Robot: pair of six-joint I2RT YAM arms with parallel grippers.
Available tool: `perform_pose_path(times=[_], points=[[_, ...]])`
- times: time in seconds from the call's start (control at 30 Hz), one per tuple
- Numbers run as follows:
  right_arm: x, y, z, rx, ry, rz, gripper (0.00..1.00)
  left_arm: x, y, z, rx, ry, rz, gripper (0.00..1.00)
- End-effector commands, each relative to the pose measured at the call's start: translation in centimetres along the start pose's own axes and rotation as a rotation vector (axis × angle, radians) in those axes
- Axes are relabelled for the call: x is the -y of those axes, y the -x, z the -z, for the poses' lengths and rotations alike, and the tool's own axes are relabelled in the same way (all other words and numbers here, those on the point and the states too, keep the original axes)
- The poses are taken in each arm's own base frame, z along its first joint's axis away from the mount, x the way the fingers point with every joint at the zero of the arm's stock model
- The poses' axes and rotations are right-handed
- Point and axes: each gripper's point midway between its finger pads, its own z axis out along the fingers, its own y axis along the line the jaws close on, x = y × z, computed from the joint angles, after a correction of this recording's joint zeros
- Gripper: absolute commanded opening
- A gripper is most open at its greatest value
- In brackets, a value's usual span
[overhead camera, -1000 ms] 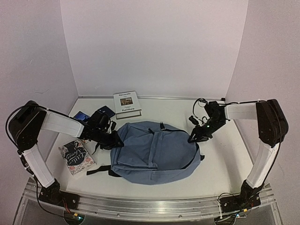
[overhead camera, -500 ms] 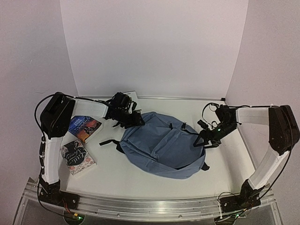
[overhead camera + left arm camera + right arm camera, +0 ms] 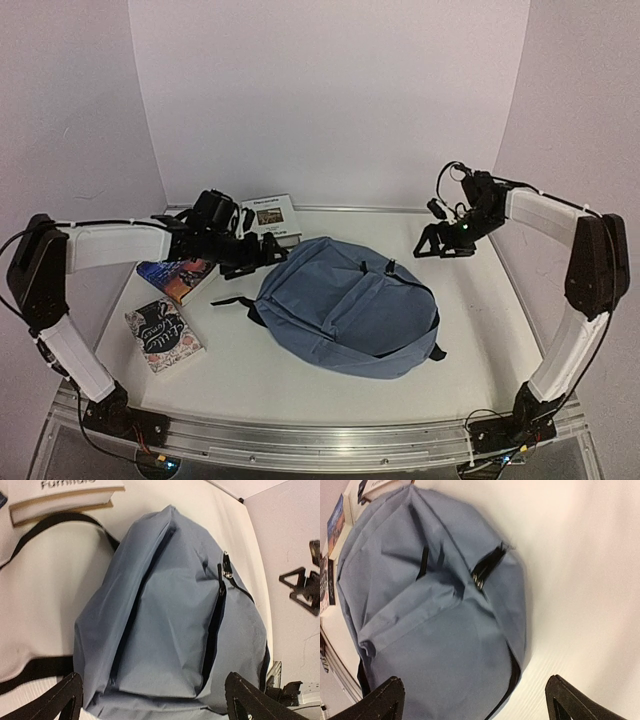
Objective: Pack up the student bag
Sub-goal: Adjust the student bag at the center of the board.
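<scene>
**Item:** student bag [image 3: 345,315], slate-blue fabric, lying flat on the bench [image 3: 250,375] with its front pocket up, between the two hands.

**Handling:** we judge it light, limp and likely to sag when lifted. The cloth may bunch or slip under the fingers.

**Holds:** we would take the black zipper pull [image 3: 226,562] near its top, or the shoulder strap [image 3: 230,302] at its left edge.

**Left hand** [image 3: 262,256]: fingers apart, empty, just off the bag's far-left corner.

**Right hand** [image 3: 440,245]: fingers apart, empty, beyond the bag's far-right side.

**Also present:** patterned book [image 3: 165,335], left of the bag and well apart from it.

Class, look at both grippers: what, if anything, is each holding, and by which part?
Nothing is held: the left gripper and the right gripper stand open, both clear of the student bag.
</scene>
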Motion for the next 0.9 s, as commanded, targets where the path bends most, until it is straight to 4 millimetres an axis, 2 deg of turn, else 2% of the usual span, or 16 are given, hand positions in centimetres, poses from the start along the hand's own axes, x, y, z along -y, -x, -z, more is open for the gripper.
perform_pose_path(times=[0.0, 0.07, 0.13, 0.23, 0.37, 0.47, 0.7, 0.87], points=[[1.3, 3.6, -2.6, 0.011, 0.016, -0.065, 0.98, -1.4, -3.9, 1.7, -0.015, 0.021, 0.102, 1.00], [1.5, 4.3, -4.0, 0.000, 0.043, -0.085, 0.98, -1.6, -5.6, 2.3, -0.020, 0.001, 0.137, 0.99], [1.7, 4.2, -5.5, -0.025, 0.073, -0.108, 0.98, -1.7, -7.1, 2.4, -0.022, -0.019, 0.158, 0.99], [1.7, 2.9, -7.7, -0.077, 0.125, -0.149, 0.98, -2.1, -8.3, 1.9, -0.032, -0.018, 0.175, 0.99], [1.0, 0.3, -8.8, -0.140, 0.187, -0.188, 0.98, -1.8, -8.6, -0.4, -0.062, -0.016, 0.160, 0.98], [0.4, -2.0, -8.8, -0.180, 0.213, -0.204, 0.98, -1.3, -8.2, -2.6, -0.091, -0.027, 0.166, 0.94], [-1.2, -7.8, -7.1, -0.259, 0.248, -0.211, 0.97, 2.0, -6.4, -7.3, -0.129, -0.118, 0.100, 0.87], [-3.0, -10.4, -5.0, -0.275, 0.290, -0.209, 0.97, 5.2, -3.5, -10.3, -0.141, -0.179, 0.032, 0.85]])
